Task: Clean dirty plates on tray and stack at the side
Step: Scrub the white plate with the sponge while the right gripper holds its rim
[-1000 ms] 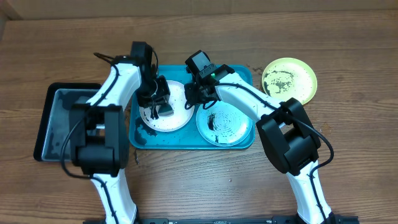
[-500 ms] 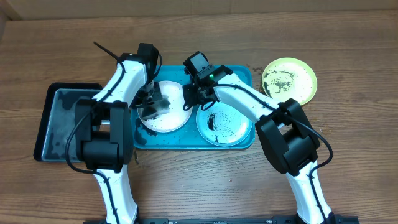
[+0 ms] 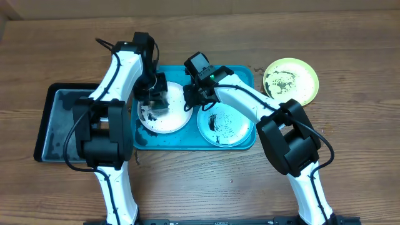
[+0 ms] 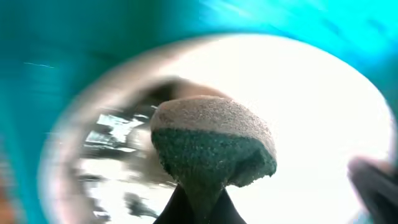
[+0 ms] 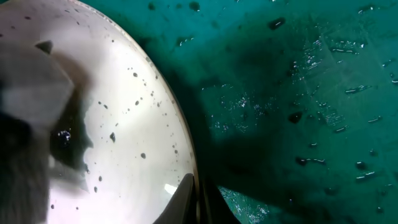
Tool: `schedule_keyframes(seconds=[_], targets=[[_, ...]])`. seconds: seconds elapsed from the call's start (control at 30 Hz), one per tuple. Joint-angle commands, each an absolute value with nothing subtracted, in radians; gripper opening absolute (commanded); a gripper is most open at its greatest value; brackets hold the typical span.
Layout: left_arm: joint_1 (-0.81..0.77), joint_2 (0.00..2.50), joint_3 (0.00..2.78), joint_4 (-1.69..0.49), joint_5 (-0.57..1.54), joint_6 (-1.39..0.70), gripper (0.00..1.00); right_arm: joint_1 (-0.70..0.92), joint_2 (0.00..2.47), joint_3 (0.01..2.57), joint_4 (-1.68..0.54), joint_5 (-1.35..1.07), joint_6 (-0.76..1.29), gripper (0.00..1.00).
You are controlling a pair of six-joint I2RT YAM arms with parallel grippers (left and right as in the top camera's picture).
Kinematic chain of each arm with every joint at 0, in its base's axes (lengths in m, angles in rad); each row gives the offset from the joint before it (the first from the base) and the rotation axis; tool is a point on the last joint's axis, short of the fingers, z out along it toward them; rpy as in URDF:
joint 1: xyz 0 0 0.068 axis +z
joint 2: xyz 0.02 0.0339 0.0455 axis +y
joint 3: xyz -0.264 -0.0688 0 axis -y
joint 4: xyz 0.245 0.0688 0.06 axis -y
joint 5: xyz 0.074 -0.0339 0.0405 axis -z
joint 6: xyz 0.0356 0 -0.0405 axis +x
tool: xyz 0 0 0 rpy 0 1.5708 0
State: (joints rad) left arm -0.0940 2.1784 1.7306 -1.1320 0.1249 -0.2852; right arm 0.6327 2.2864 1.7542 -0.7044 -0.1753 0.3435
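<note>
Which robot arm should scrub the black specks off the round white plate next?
Left, I think. The left gripper pinches a green-and-tan sponge on the round white plate; the right gripper only clamps that plate's rim.

The white plate (image 3: 169,122) is flecked black, the pale aqua plate (image 3: 228,128) smeared black, the yellow-green plate (image 3: 290,80) blotched black; tray (image 3: 242,75) bright turquoise; sponge (image 4: 211,149) dark green under tan; desk (image 3: 350,156) brown wood-grain.

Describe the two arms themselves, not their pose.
The left arm and right arm match: slim white tubular links between bulky black joint housings, with thin black cables trailing alongside. Each wrist carries a black camera block. A small green light glows near the right one.
</note>
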Motion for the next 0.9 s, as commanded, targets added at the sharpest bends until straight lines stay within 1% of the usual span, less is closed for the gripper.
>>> schedule_keyframes(seconds=[0.0, 0.17, 0.37, 0.57, 0.67, 0.77, 0.87], targets=[[-0.106, 2.191, 1.704, -1.146, 0.33, -0.201, 0.04, 0.627, 2.303, 1.779, -0.709, -0.157, 0.341, 0.04], [-0.116, 2.191, 1.609, -1.12, 0.239, -0.202, 0.04, 0.627, 2.303, 1.779, -0.709, -0.157, 0.341, 0.04], [-0.111, 2.191, 1.538, -1.087, -0.067, -0.3, 0.04, 0.627, 2.303, 1.779, -0.71, -0.157, 0.34, 0.04], [-0.111, 2.191, 1.537, -1.089, -0.413, -0.458, 0.04, 0.627, 2.303, 1.779, -0.71, -0.157, 0.34, 0.04], [-0.111, 2.191, 1.539, -1.088, -0.526, -0.533, 0.04, 0.627, 2.303, 1.779, -0.71, -0.157, 0.34, 0.04], [-0.111, 2.191, 1.546, -1.089, -0.569, -0.601, 0.04, 0.627, 2.303, 1.779, -0.71, -0.157, 0.34, 0.04], [-0.112, 2.19, 1.586, -1.11, -0.512, -0.609, 0.04, 0.627, 2.303, 1.779, -0.71, -0.157, 0.34, 0.04]])
